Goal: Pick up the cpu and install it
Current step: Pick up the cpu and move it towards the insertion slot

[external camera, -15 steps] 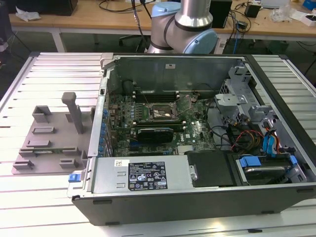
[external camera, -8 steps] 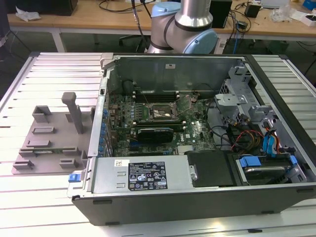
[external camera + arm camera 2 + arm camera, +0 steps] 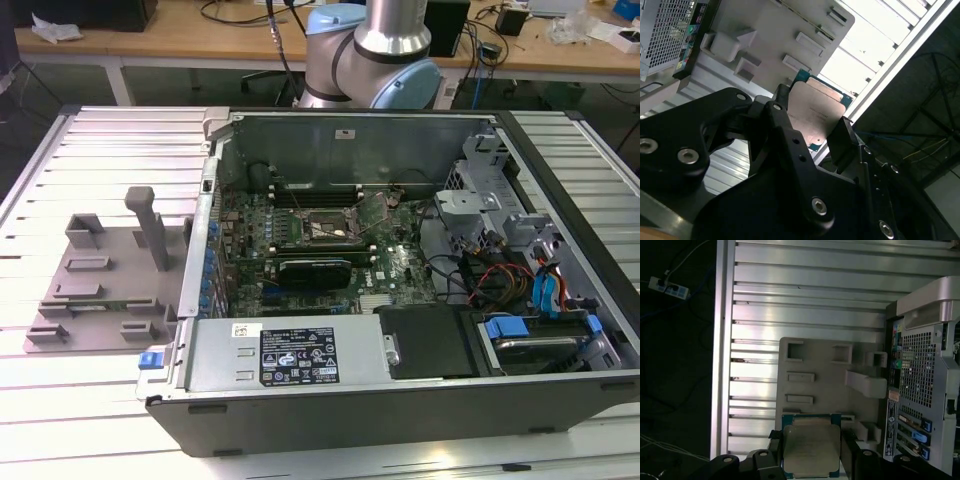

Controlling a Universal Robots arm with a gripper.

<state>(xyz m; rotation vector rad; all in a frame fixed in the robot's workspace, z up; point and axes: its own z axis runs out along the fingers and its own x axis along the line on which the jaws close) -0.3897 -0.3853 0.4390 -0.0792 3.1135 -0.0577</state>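
Soft, even light is filling the exterior view while the case (image 3: 330,150) interior is lying in shade, and the table (image 3: 875,50) is glaring white in the second wrist view (gleaming milder in the first wrist view).

Silver arm (image 3: 392,25) with pale-blue joint caps (image 3: 415,85); matte black gripper (image 3: 812,117) studded with silver screws (image 3: 818,206).

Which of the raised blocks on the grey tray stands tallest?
The narrow upright post on the tray's half nearest the computer case; the other blocks are low and squat. The gripper holds the cpu.
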